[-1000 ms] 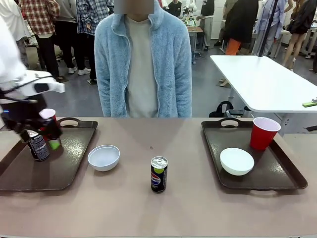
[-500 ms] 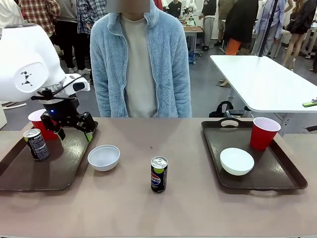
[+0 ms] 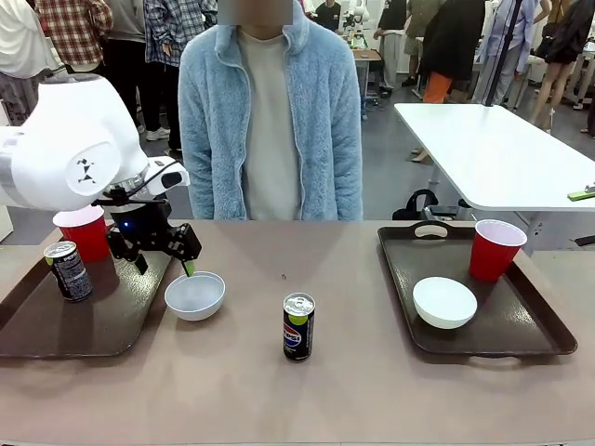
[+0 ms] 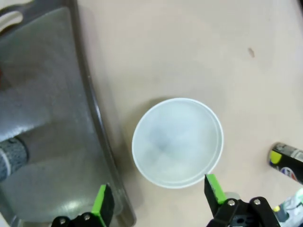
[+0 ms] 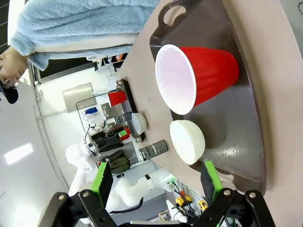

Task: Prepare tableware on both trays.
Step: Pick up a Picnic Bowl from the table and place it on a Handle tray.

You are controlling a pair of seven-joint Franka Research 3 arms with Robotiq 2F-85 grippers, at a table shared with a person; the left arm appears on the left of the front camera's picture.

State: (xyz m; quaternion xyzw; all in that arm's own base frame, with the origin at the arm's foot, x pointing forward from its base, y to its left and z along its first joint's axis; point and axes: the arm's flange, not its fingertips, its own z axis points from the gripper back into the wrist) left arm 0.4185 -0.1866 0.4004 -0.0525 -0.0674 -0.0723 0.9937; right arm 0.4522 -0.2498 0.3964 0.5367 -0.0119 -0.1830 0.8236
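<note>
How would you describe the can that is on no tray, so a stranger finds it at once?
On the bare table between the left tray and right tray, one can stands upright, right of a white bowl. The other can sits on the left tray.

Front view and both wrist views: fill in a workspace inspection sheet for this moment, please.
Surface: tan table, one small dark speck near its middle.
Job's things: left tray holds a red cup and a Pepsi can; right tray holds a second red cup and a white bowl; a second white bowl and a second Pepsi can stand on the bare table between the trays.
Clutter: nothing seen.
Grippers: left gripper open, over the left tray's right edge; right gripper open, holding nothing.
Cables: thin black cable at the left wrist.
Surroundings: person in a light blue fleece at the far edge; white side table and bystanders behind.
</note>
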